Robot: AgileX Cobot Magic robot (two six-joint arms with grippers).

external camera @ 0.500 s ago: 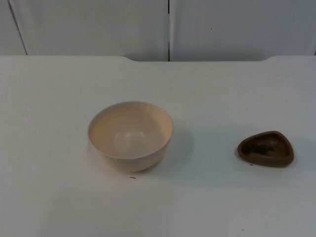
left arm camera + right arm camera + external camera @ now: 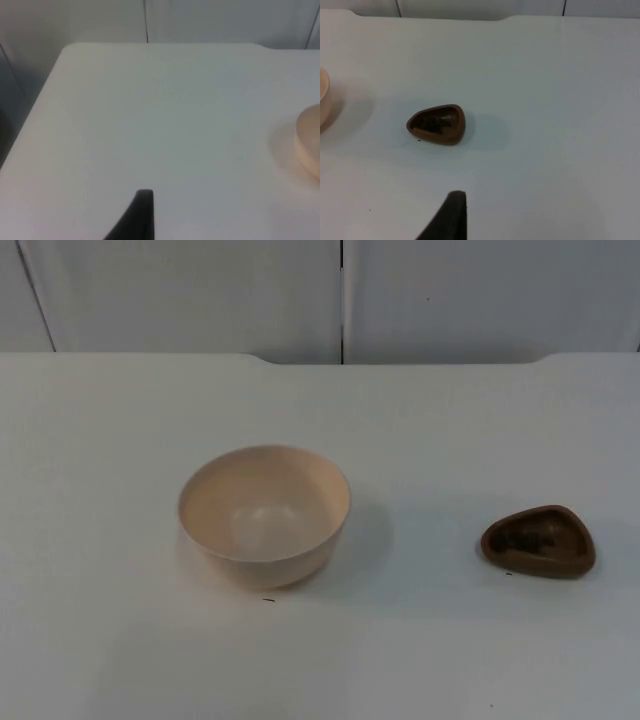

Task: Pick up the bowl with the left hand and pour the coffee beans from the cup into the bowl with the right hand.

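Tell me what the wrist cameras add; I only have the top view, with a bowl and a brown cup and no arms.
Observer: The left wrist view has one black fingertip of the left gripper above bare table, with the bowl off to one side, untouched.
Operator: Report the right side.
Observer: The right gripper's fingertip hangs over the table short of the cup, not touching it.
Operator: Check the cup's contents.
Observer: Dark contents lie inside the cup, likely the coffee beans; it stands upright.
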